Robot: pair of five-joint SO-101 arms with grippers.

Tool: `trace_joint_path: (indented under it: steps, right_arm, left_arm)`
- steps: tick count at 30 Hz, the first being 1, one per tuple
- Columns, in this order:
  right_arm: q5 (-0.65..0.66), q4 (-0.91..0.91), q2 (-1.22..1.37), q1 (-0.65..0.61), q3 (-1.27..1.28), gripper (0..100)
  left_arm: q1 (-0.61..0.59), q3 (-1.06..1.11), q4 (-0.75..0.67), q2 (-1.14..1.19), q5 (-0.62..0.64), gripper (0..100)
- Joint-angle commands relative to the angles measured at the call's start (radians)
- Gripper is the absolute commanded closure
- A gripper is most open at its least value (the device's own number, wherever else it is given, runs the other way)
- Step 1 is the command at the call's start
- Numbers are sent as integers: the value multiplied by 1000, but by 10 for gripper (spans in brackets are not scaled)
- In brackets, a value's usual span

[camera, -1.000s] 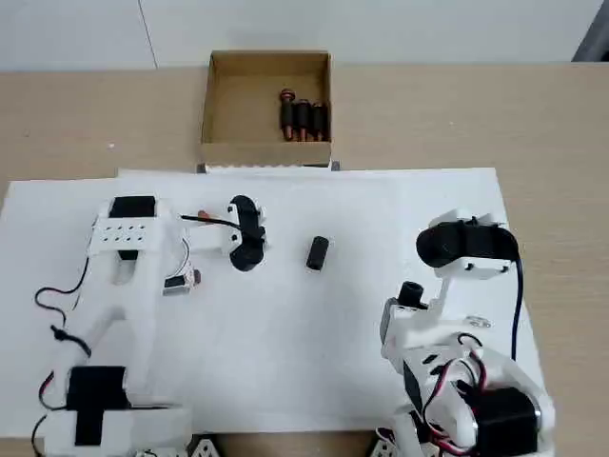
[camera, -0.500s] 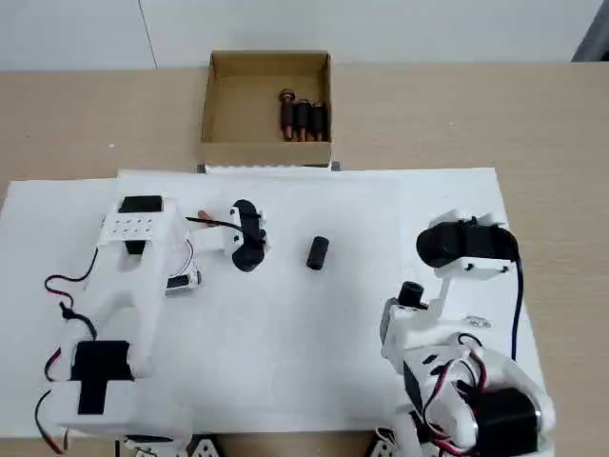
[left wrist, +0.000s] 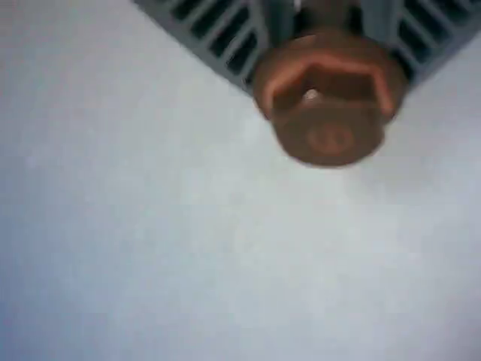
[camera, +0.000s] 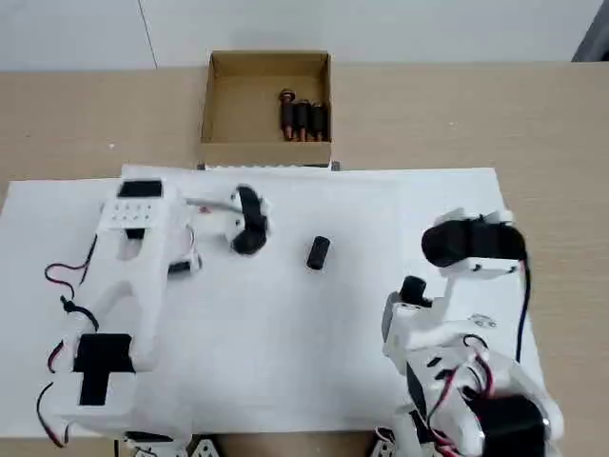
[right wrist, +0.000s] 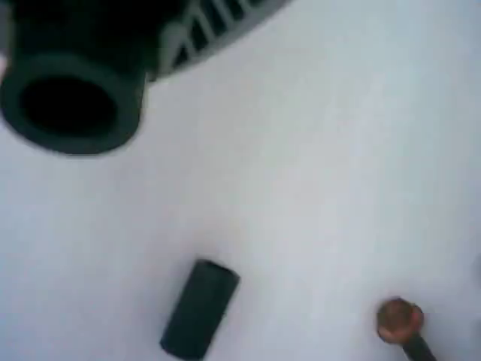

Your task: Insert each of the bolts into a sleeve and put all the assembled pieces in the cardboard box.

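Note:
A copper bolt (left wrist: 327, 113) is held head-out in my left gripper (left wrist: 325, 19), which is shut on its shank above the white sheet. In the high view that left gripper (camera: 205, 208) sits near the sheet's far edge, just left of centre, with the bolt (camera: 202, 207) barely showing. My right gripper (right wrist: 98, 37) is shut on a black sleeve (right wrist: 71, 105), its bore facing the camera. From above, the right gripper (camera: 411, 290) is at the near right. A loose sleeve (camera: 318, 252) lies mid-sheet, also seen from the right wrist as the loose sleeve (right wrist: 199, 308) beside the bolt (right wrist: 398, 320).
The cardboard box (camera: 221, 105) stands beyond the sheet's far edge, holding three assembled pieces (camera: 303, 116) at its right side. White paper (camera: 285, 362) covers the table between the arms. Bare wooden tabletop (camera: 533, 114) surrounds it.
The left arm has drifted a little toward the box with the bolt still gripped. The right arm has barely shifted, keeping its sleeve.

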Motion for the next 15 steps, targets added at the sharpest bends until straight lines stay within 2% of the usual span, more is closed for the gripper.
trace_joint_path:
  steps: [1, 5, 9, 15]
  right_arm:
    - [14, -13, 1, -2, -92, 996]
    - [81, -12, -5, 2, -127, 996]
    - [127, 25, -2, 2, -186, 996]
    - [210, 39, -5, -2, -238, 996]
  left_arm:
    - [34, -193, 180, -9, 74, 995]
    - [89, -375, 270, -9, 290, 995]
    - [135, -601, 288, -9, 519, 995]
    - [196, -765, 290, -91, 589, 995]
